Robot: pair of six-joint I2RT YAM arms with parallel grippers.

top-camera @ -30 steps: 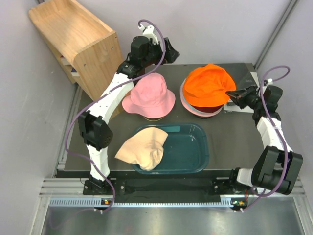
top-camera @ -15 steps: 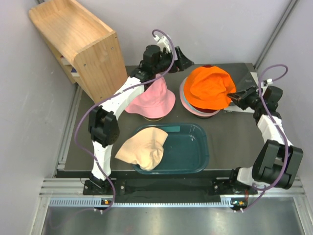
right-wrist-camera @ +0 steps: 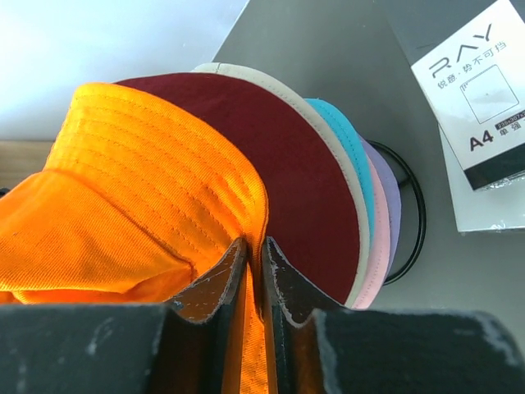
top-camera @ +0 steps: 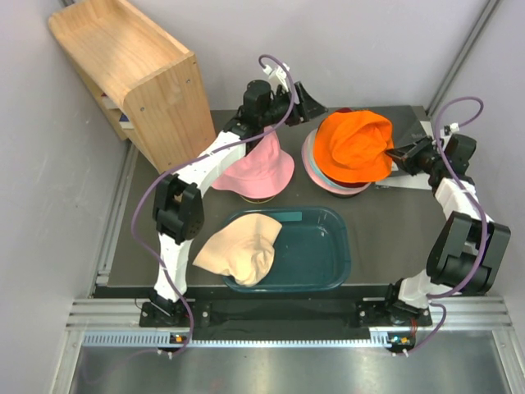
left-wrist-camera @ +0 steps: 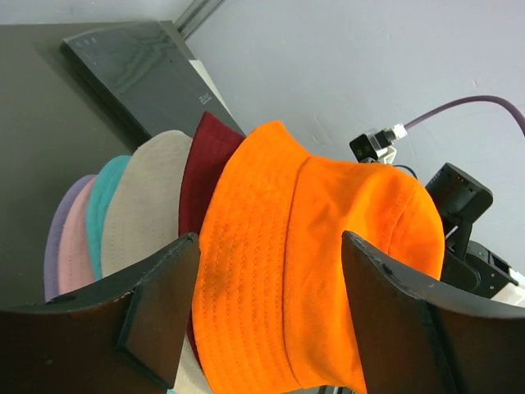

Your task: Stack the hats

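Observation:
An orange hat (top-camera: 353, 146) sits tilted on top of a stack of hats (top-camera: 332, 182) at the back right; under it show maroon (right-wrist-camera: 308, 164), beige, teal, pink and lavender brims. My right gripper (right-wrist-camera: 256, 250) is shut on the orange hat's brim, with orange fabric pinched between the fingers. My left gripper (left-wrist-camera: 271, 283) stands open, its fingers just short of the orange hat. A pink hat (top-camera: 253, 162) rests on a stand in the middle. A peach hat (top-camera: 240, 248) hangs over the tub's left rim.
A dark teal tub (top-camera: 320, 254) lies near the front centre. A wooden shelf (top-camera: 131, 70) stands at the back left. A black wire frame (right-wrist-camera: 416, 205) carries the stack, and a dark A4 paper pack (right-wrist-camera: 480, 90) lies beside it at the table's right edge.
My left arm swung right from above the pink hat to the orange hat, its jaws narrowing a little. The right gripper shifted right and back with the brim, tilting the orange hat.

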